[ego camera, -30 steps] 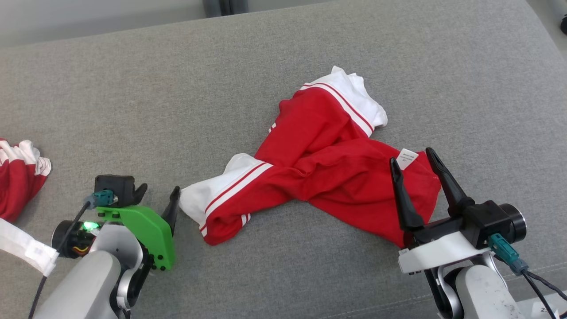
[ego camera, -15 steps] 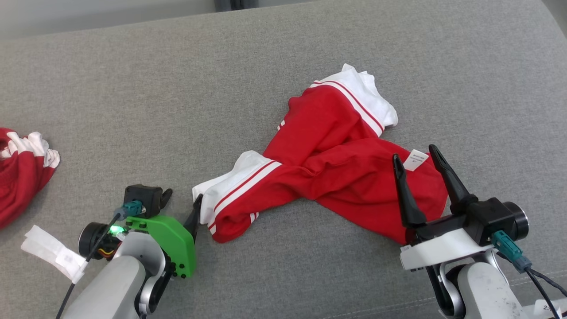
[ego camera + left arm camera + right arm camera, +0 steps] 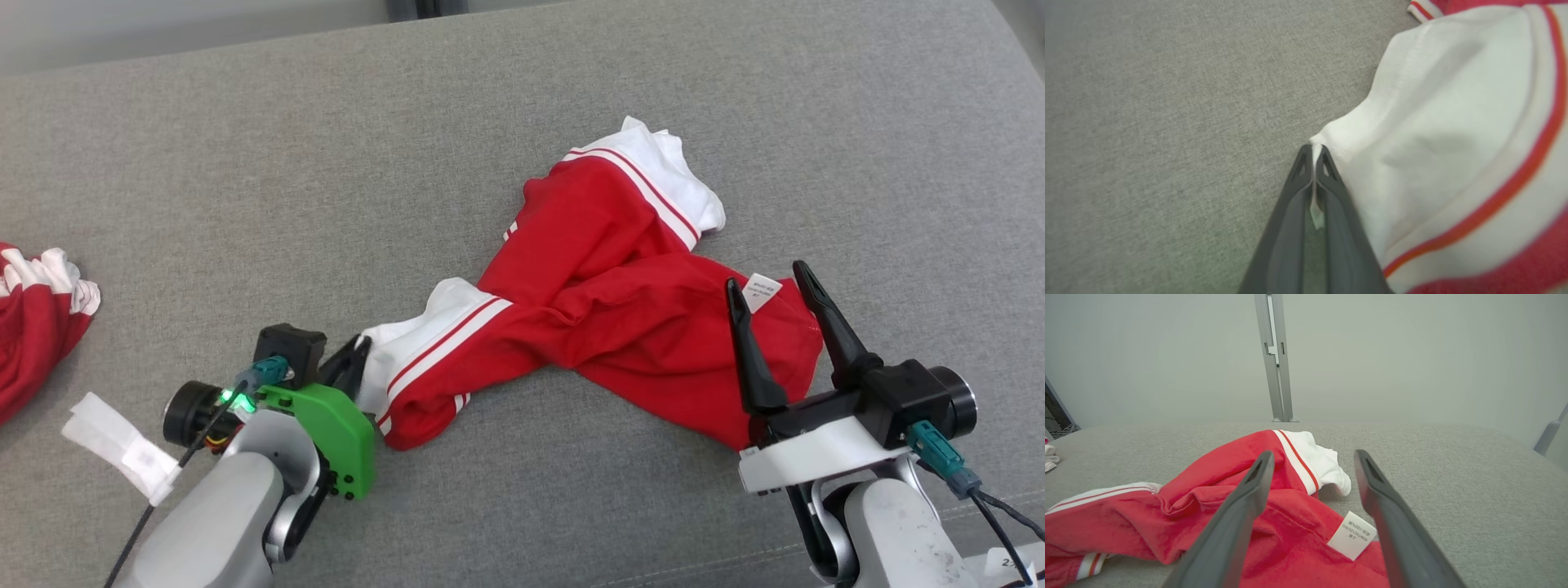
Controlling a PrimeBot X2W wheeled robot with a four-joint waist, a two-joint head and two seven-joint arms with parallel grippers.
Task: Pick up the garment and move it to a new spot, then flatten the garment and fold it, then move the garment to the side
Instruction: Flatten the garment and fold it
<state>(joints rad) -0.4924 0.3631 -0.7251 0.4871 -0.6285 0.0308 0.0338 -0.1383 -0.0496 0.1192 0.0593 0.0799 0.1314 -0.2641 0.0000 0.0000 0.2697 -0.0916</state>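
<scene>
A red garment [image 3: 604, 318] with white cuffs and red stripes lies crumpled on the grey cushion, its two legs crossing. My left gripper [image 3: 353, 357] is shut on the edge of the near white cuff [image 3: 392, 347]; in the left wrist view the fingers [image 3: 1312, 157] pinch a fold of that white cuff [image 3: 1453, 134]. Over the garment's right end my right gripper [image 3: 767, 282] stands open, a white label [image 3: 761, 291] between its fingers. From the right wrist, the red garment [image 3: 1216, 514] and its label [image 3: 1352, 535] lie under that open gripper [image 3: 1310, 457].
Another red and white garment [image 3: 33, 327] lies at the cushion's left edge. A white tag [image 3: 122, 445] hangs from my left arm's cable. A grey post [image 3: 1274, 355] stands behind the cushion's far edge, with wide bare cushion [image 3: 245, 188] around the garment.
My left gripper moved right to the white cuff and shut on its edge. The right gripper stayed open over the garment. The head camera shifted slightly.
</scene>
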